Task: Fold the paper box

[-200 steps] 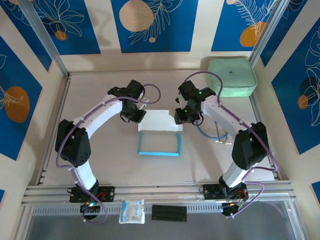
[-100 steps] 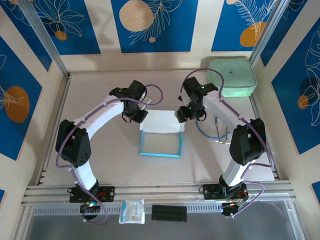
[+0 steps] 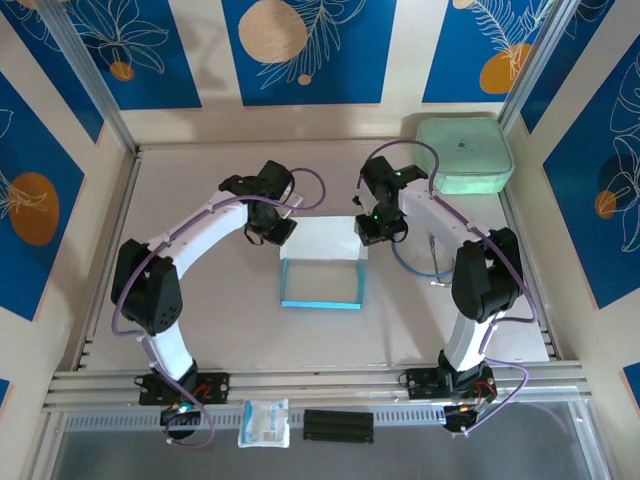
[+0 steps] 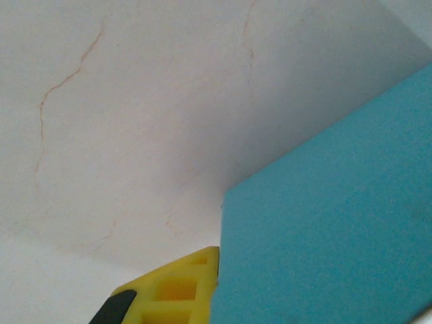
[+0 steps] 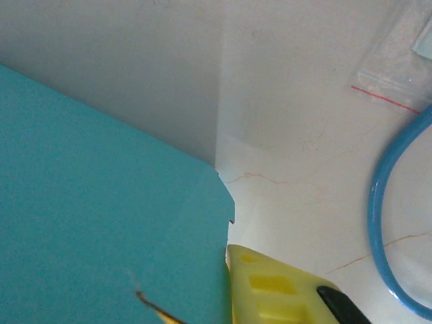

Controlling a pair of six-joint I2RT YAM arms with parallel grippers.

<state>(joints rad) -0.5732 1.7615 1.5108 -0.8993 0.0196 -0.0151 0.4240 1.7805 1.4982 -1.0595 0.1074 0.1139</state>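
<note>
Jaws of left gripper [image 3: 271, 231] and right gripper [image 3: 371, 231] pinch rear-flap corners of light-blue thin-card paper box [image 3: 320, 250]; best swing both forward evenly, keeping crease straight.

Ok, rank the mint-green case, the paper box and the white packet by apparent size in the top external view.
1. Mint-green case and paper box, flap included: about alike, so not ranked against each other.
2. White packet: clearly smallest.
</note>
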